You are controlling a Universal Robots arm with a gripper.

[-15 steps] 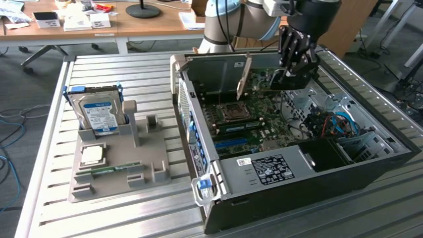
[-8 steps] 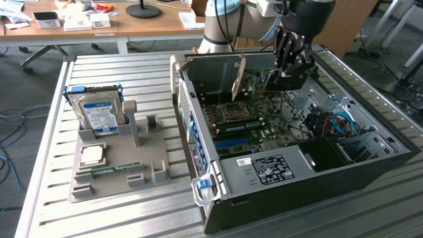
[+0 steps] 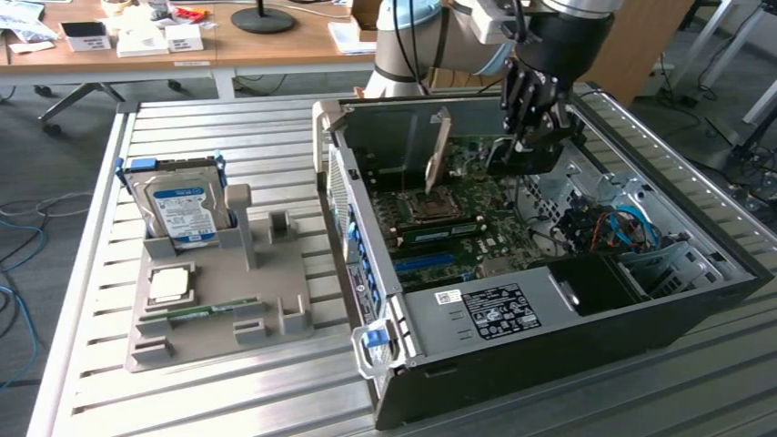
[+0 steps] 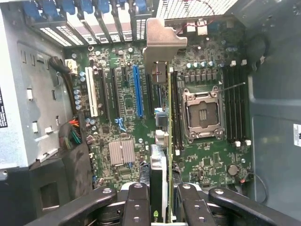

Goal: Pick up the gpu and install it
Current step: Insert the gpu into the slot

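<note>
Exterior view: the arm's claw (image 3: 530, 138) reaches down into the open computer case (image 3: 583, 355) on the slatted counter (image 3: 231, 137). It pinches the gpu (image 3: 516, 162), which stands on edge above the motherboard (image 3: 468, 205) with its metal bracket (image 3: 438, 150) toward the case's rear wall. A hard drive (image 3: 182, 211) sits in a grey holder (image 3: 243, 291) on the exterior view's left, well apart from the work.

Wrist view: the claw (image 4: 160, 205) is closed on the gpu (image 4: 159, 162), seen edge-on. The card runs between the blue slot (image 4: 137, 89) and the CPU socket (image 4: 202, 113), and its bracket (image 4: 162, 40) lies near the rear slot openings. Whether the card's lower edge has entered a slot cannot be told.

The likeliest trouble is misalignment. A card sitting slightly off the slot line could jam or flex against the board under downward pressure. The bracket could also catch the rear wall's lip and tip the card, and the narrow pinch at one end leaves it room to pivot.
</note>
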